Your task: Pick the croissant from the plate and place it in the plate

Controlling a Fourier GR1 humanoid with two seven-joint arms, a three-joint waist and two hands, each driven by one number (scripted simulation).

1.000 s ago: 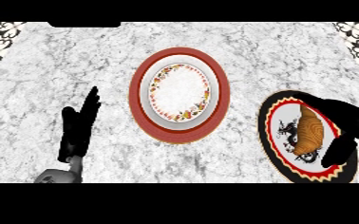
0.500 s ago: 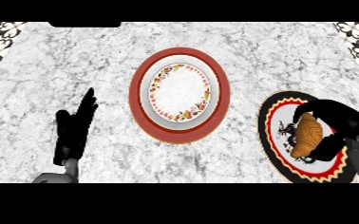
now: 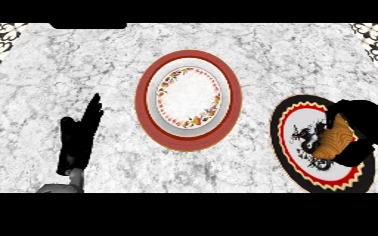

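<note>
No readable text, labels, brand names, nos. or signs anywhere in view. Black-rimmed plate [image 3: 279,130]: only a dark figure motif + zigzag border, no lettering. Red-rimmed plate [image 3: 188,57]: floral ring only, no lettering.
</note>
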